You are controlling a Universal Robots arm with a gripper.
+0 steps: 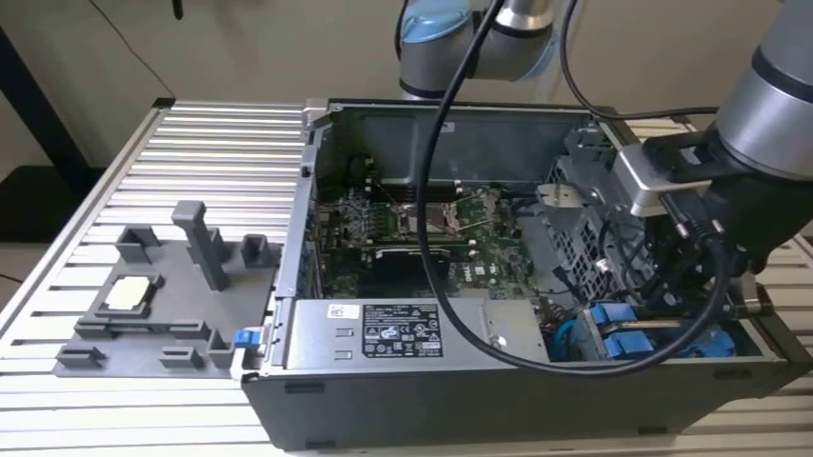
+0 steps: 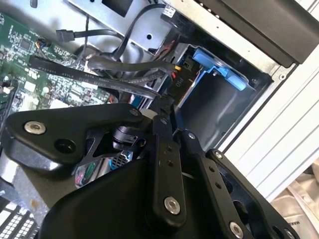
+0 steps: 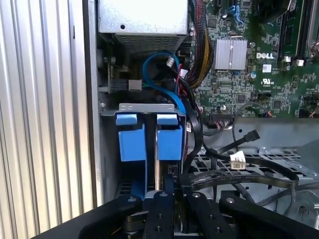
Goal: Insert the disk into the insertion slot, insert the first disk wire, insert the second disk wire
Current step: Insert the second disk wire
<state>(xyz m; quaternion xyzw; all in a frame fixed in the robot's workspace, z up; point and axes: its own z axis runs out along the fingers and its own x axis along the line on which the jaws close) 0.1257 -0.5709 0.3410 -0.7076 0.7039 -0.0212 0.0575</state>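
Disk (image 3: 169, 142) upright on edge in insertion slot (image 3: 149, 107)

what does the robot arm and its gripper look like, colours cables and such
The arm is built of silver-grey metal tubes with a light blue joint cap. Thick black cables loop from it across the open computer case. Near the wrist sits a silver block, then a black housing. The gripper is matte black, with flat linkage bars joined by round silver screws.
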